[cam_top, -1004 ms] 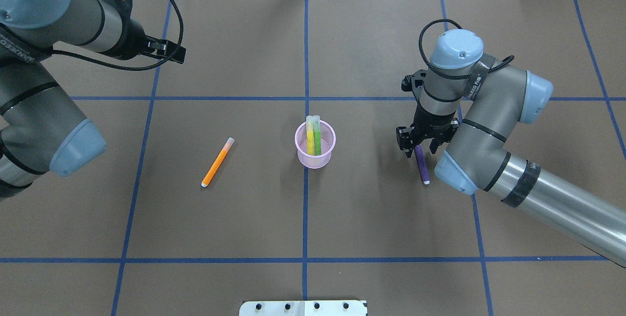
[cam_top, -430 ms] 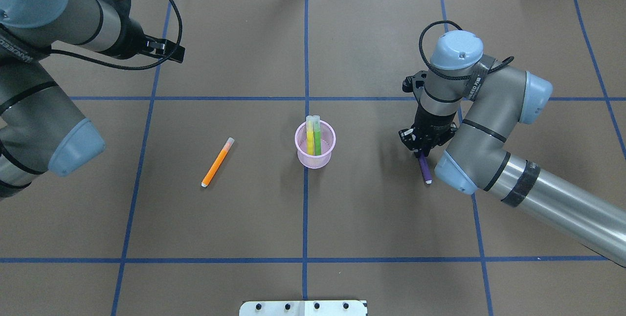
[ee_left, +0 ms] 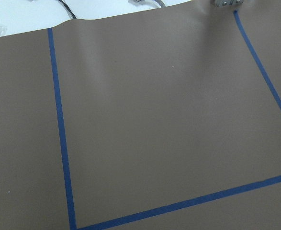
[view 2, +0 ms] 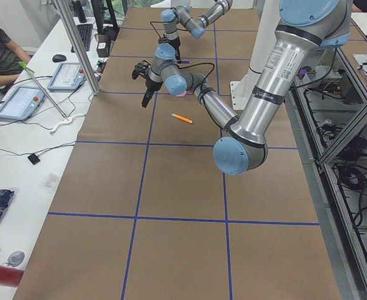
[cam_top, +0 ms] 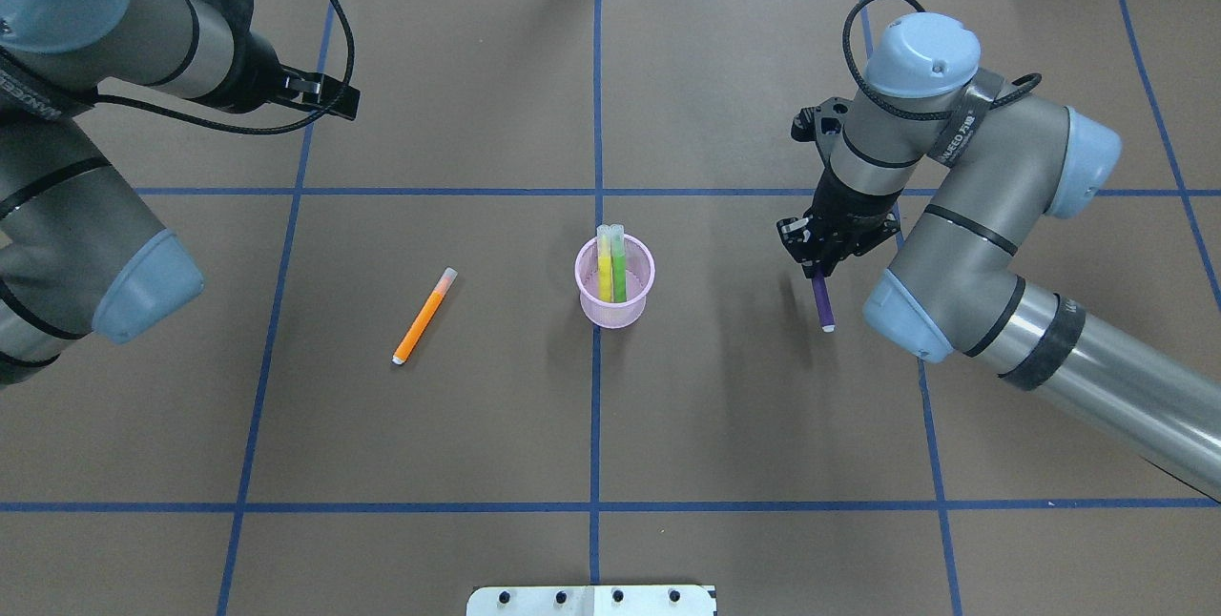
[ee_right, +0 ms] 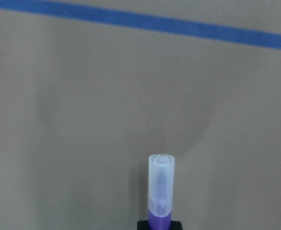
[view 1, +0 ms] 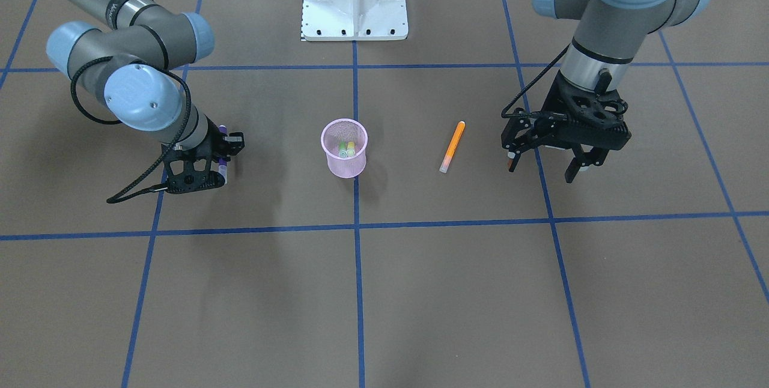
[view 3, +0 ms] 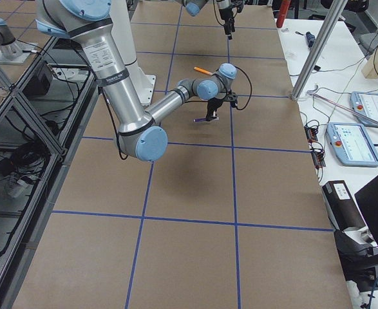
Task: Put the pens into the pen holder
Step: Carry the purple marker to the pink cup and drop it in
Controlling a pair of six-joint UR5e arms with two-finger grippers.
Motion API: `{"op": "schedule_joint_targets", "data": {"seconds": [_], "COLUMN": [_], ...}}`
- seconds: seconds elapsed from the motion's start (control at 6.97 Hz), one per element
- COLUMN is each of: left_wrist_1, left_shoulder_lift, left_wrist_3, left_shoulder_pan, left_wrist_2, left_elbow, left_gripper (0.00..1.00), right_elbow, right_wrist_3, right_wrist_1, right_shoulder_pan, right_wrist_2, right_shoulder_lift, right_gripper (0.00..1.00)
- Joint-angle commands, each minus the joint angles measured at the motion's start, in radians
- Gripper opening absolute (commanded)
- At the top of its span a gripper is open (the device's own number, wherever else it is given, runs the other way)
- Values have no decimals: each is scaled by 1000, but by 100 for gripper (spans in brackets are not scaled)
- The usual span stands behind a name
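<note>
On the brown table (cam_top: 458,435), the right gripper (cam_top: 817,265), at 3 o'clock from the pen holder (cam_top: 616,309), is clamped on the purple pen (cam_top: 822,303) near its middle — its uncapped end points to 6 o'clock. The left gripper (view 1: 541,167), at 10 o'clock, gapes wide, holding nothing. The holder carries a green pen (cam_top: 620,278) and a yellow pen (cam_top: 605,275); the orange pen (cam_top: 424,317) lies at its 9 o'clock.

Seen from overhead, the pink mesh pen holder (cam_top: 615,309) stands upright, with a yellow pen (cam_top: 604,263) and a green pen (cam_top: 619,265) inside, caps up. The orange pen (cam_top: 421,318) lies flat at its 9 o'clock, cap toward 1 o'clock. At 3 o'clock, the purple pen (cam_top: 820,299) is pinched in the right gripper (cam_top: 817,271), cap toward 12.
</note>
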Motion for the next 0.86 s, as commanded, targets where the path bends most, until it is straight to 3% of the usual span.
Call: {"op": "schedule_joint_targets", "data": {"seconds": [0.0,0.29,0.57,0.72], "left_wrist_1": [0,-2,6,6], "left_shoulder_lift": [-1,-3,-1,-1], "left_wrist_3": [-2,-6,-5,-5], "left_shoulder_pan": [4,16,36,35], "left_wrist_2": [42,41,42,42], "left_elbow": [2,8,21,28], "left_gripper": [99,99,99,99], "right_elbow": [205,298,341,327], "right_wrist_3": [200,309,609,633], "right_wrist_1": [5,32,40,40], "right_shoulder_pan": [-62,-82,-302,-431], "right_wrist_2": [-263,-396,-821,-1043], "right_shoulder_lift": [8,40,58,75], "right_gripper": [0,0,0,0]}}
